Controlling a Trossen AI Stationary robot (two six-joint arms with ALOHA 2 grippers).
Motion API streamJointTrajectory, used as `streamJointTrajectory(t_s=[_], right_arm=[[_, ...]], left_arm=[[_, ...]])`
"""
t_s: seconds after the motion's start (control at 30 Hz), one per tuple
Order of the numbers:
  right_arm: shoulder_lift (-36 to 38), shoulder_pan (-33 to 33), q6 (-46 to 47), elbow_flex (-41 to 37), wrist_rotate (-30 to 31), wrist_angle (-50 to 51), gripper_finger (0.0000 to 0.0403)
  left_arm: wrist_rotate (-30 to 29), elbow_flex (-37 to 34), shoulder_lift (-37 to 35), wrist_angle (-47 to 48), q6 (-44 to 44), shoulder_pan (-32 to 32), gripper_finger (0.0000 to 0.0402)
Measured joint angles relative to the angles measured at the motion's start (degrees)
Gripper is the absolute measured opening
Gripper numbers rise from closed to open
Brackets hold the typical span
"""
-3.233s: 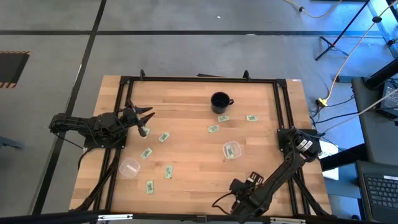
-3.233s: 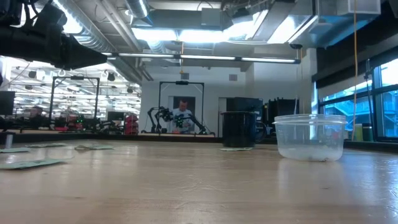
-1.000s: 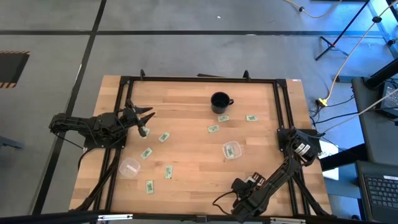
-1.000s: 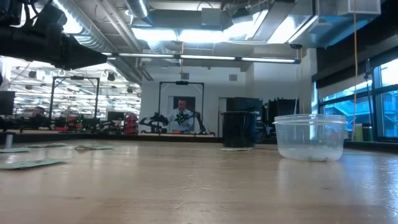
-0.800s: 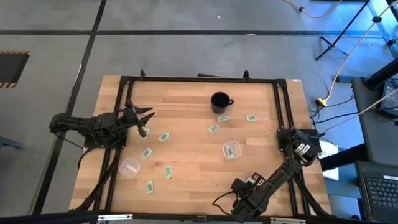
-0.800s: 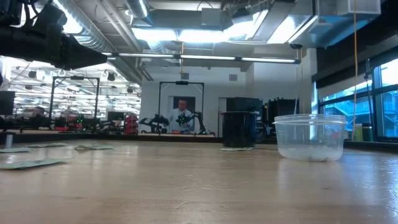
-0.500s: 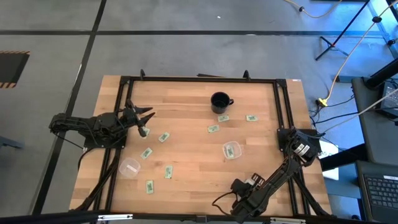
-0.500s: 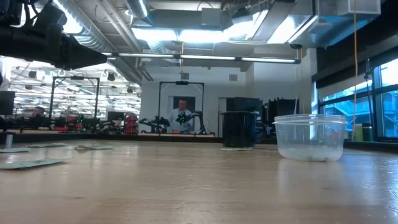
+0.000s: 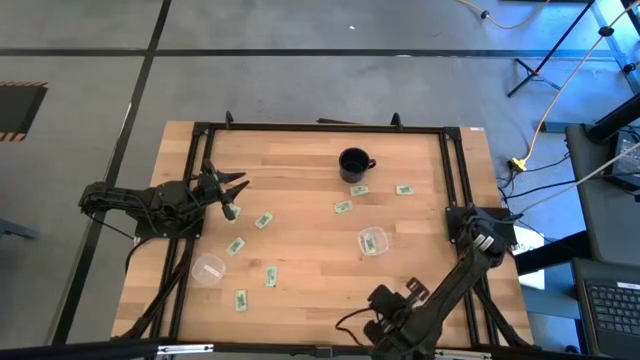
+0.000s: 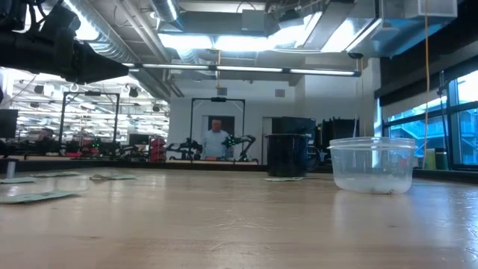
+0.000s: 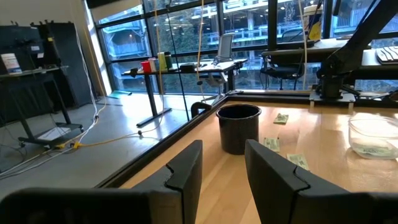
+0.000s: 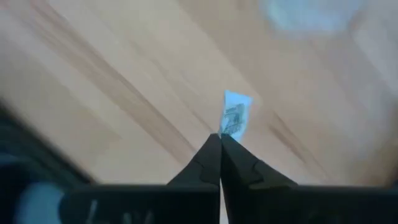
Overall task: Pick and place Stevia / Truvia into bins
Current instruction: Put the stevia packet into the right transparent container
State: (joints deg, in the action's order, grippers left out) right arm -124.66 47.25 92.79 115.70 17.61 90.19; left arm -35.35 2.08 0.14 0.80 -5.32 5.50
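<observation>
Several pale green Stevia sachets lie on the wooden table, among them one [image 9: 264, 221] near my left gripper, one [image 9: 271, 277] toward the front and one [image 9: 343, 207] below the mug. One clear bin [image 9: 208, 269] stands front left. The other bin [image 9: 373, 241] stands right of centre with a sachet inside. My right gripper [image 12: 220, 135] is shut on the edge of a sachet [image 12: 235, 117], which sticks up past the fingertips above the wood. The right arm [image 9: 405, 308] reaches along the table's front edge. My left gripper [image 9: 238, 197] hovers open at the left side.
A black mug [image 9: 353, 163] with a handle stands at the back centre, with sachets [image 11: 270, 144] just in front of it. A black metal frame [image 9: 320, 127] rims the table. In the low view a person stands far off in the room behind.
My right gripper has shut on a sachet, and the right arm has risen a little. The left arm has not moved. The person in the background has shifted.
</observation>
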Motion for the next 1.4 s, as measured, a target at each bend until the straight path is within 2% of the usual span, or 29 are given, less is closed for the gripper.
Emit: streamJointTrajectory(t_s=[0.07, 0.23, 0.4, 0.5, 0.77, 0.93, 1.03, 1.27, 1.4], right_arm=[[0.73, -0.93, 0.25, 3.56, 5.19, 0.15, 0.0001], [0.81, -3.86, -4.63, 8.31, 13.37, -0.09, 0.0001], [0.83, -9.18, -8.28, 8.33, 13.68, -0.17, 0.0000], [1.81, -12.43, -12.63, 8.06, 11.21, -0.15, 0.0000], [12.84, -16.99, -19.28, 3.64, 9.83, -0.29, 0.0000], [23.45, -20.18, -19.58, -9.19, 8.89, -0.32, 0.0000], [31.06, -23.23, -19.80, -20.28, 4.81, -3.56, 0.0000], [48.32, -29.11, -35.98, -45.25, -3.58, -29.72, 0.0000], [54.19, -31.58, -42.29, -56.70, -6.74, -38.89, 0.0000]], left_arm=[[0.03, 0.01, 0.02, 0.00, 0.00, 0.00, 0.0116], [0.45, -0.01, 0.02, -0.02, 0.02, 0.02, 0.0116], [0.39, -0.01, 0.02, -0.01, 0.01, 0.01, 0.0116], [0.37, -0.01, 0.02, -0.07, 0.02, 0.00, 0.0116], [0.42, -0.01, 0.00, -0.11, 0.02, 0.00, 0.0116], [0.44, -0.01, 0.01, -0.11, 0.07, 0.02, 0.0116], [0.42, -0.01, 0.02, -0.11, 0.08, 0.02, 0.0116], [0.42, -0.01, 0.00, -0.15, 0.20, 0.02, 0.0116], [0.42, -0.01, 0.00, -0.16, 1.25, 0.00, 0.0116]])
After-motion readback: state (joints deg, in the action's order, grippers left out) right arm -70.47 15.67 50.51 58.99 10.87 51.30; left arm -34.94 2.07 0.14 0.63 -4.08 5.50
